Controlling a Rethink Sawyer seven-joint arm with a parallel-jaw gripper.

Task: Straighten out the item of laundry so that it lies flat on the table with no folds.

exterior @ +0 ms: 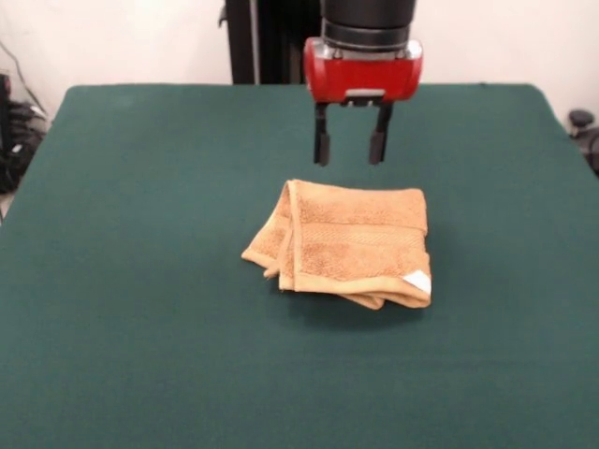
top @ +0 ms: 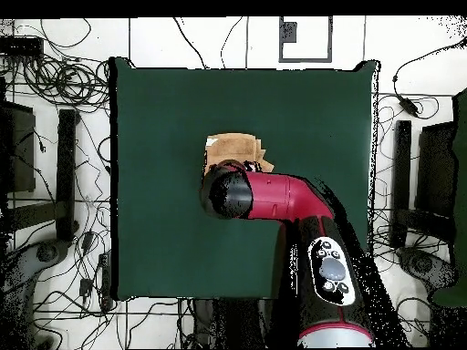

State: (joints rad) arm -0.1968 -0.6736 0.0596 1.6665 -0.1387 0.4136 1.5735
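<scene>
The towel [exterior: 351, 245] lies near the middle of the bench [exterior: 140, 281], folded over on itself into a thick pad. One flap is turned across the top, with a raised fold line down the left side, and lower layers poke out at the left and along the near edge. A small white tag [exterior: 418, 281] shows at the near right corner. It is nowhere near flat yet.

The claw [exterior: 349, 147] hangs just above the far edge of the towel, its two dark fingers [exterior: 321, 145] spread apart and holding nothing, clear of the cloth. From above, the red arm [top: 274, 196] covers much of the towel, so only the towel's far part [top: 235, 146] can be seen there.

The trouble I would expect comes from the stacked layers. If the claw comes straight down where it hangs, it may well pinch two or three layers at once, and then a pull would drag the whole bundle across the bench instead of opening it. A grab too shallow on the looped cloth could slip off and leave a fresh wrinkle. A pull in the wrong direction could roll the top flap tighter. The green cover of the bench looks grippy, so the bottom layer may bunch up while it is dragged.
</scene>
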